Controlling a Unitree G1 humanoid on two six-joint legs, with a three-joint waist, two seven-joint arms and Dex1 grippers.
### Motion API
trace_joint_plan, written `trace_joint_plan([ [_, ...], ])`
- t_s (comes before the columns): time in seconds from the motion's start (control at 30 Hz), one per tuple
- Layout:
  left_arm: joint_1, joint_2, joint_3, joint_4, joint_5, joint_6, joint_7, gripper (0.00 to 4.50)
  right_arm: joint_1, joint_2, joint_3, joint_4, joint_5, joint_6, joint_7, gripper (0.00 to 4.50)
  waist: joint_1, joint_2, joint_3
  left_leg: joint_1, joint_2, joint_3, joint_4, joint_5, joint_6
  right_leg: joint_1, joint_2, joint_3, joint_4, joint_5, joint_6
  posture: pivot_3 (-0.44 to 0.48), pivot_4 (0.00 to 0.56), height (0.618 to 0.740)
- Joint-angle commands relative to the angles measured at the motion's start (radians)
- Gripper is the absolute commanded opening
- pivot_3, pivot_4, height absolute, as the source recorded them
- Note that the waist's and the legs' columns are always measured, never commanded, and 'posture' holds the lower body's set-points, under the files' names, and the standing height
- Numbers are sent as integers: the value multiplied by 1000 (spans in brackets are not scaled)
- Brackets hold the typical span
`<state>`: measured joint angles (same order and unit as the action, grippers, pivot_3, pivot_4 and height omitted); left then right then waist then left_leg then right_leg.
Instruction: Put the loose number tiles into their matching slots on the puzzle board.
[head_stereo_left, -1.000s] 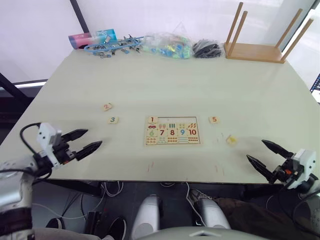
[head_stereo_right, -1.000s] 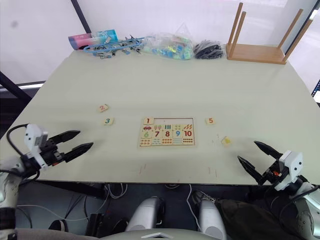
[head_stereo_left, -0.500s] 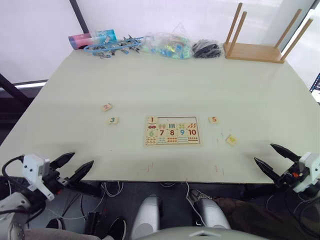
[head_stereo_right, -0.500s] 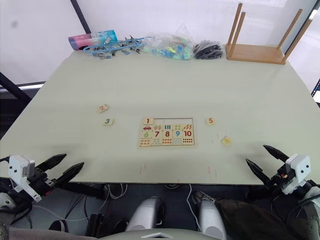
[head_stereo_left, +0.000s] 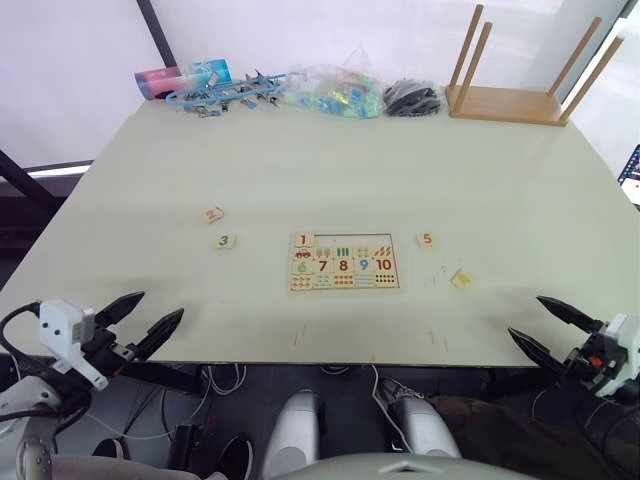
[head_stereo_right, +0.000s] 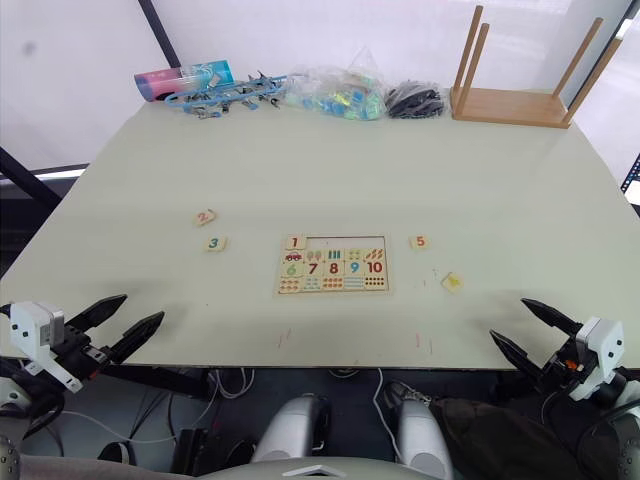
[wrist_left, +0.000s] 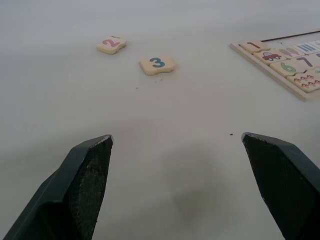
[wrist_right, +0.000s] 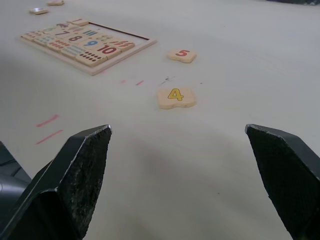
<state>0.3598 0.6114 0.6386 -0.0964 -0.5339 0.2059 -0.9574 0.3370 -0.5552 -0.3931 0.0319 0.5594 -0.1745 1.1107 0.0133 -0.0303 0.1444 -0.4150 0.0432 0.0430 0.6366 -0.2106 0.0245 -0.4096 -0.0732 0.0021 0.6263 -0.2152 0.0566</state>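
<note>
I have the pale counter (head_stereo_left: 330, 150) spread out ahead of me, with the puzzle board (head_stereo_left: 344, 261) lying flat near its front middle. The red 1 tile (head_stereo_left: 305, 240) sits seated in the first slot of the board's top row, and the other four slots (head_stereo_left: 354, 240) beside it look open. To the board's left lie the 2 tile (head_stereo_left: 212, 214) and, just nearer me, the 3 tile (head_stereo_left: 225, 241); to its right lie the 5 tile (head_stereo_left: 427, 239) and, nearer the front edge, the 4 tile (head_stereo_left: 461, 279). My left tool (head_stereo_left: 145, 321) hangs at the counter's front-left edge with its fingers spread wide and empty; my right tool (head_stereo_left: 546, 325) hangs at the front-right edge, likewise spread and empty. I judge I am between pickups, with four tiles left to place. Next I would reach the left tool forward over the 2 tile, lower square onto it, and pinch it by its edges.
</note>
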Motion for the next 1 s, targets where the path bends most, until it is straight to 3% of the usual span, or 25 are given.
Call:
trace_joint_plan([
  [0.03,-2,18,11,6,-6,-30,-11,4407,3,-4,-40,-7,24,-25,14,4500,0,0,0,0,0,0,0,0,0,0,0,0,0,0,0,0,150,740],
  [1.0,-47,47,-21,127,5,-105,-46,4407,-7,12,-39,18,26,-69,47,4500,1,0,0,-1,0,1,-1,0,0,-2,-5,1,0,0,0,0,150,740],
])
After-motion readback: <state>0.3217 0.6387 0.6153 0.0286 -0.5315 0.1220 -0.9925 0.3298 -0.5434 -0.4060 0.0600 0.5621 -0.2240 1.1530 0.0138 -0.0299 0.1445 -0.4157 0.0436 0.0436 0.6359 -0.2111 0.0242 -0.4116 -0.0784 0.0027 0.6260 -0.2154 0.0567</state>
